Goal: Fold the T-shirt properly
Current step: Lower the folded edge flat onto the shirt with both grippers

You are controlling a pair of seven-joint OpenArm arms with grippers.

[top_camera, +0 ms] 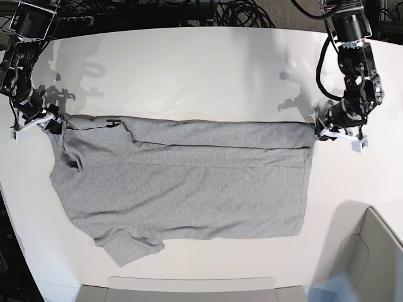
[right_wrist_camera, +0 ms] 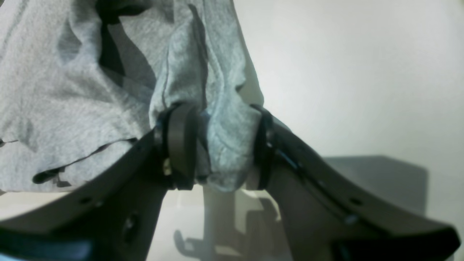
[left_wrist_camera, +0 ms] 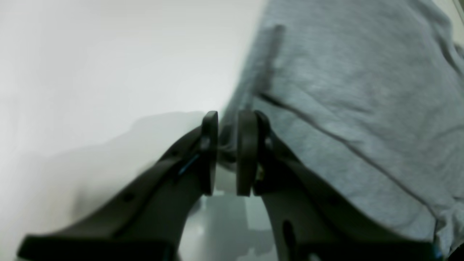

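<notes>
The heather-grey T-shirt [top_camera: 189, 176] lies flat across the white table [top_camera: 189, 69], folded over along its far edge, with a sleeve toward the near left. A bit of black lettering [top_camera: 113, 121] shows at the fold. My left gripper [top_camera: 317, 131] is at the shirt's far right corner. In the left wrist view my left gripper [left_wrist_camera: 227, 152] is shut on the thin edge of the T-shirt [left_wrist_camera: 362, 90]. My right gripper [top_camera: 53, 123] is at the far left corner. In the right wrist view my right gripper [right_wrist_camera: 221, 145] is part open around a bunched fold of the T-shirt [right_wrist_camera: 54, 90].
A grey bin [top_camera: 371, 251] stands at the near right corner. A grey tray edge [top_camera: 189, 289] runs along the front. Black cables [top_camera: 239, 12] lie behind the table's far edge.
</notes>
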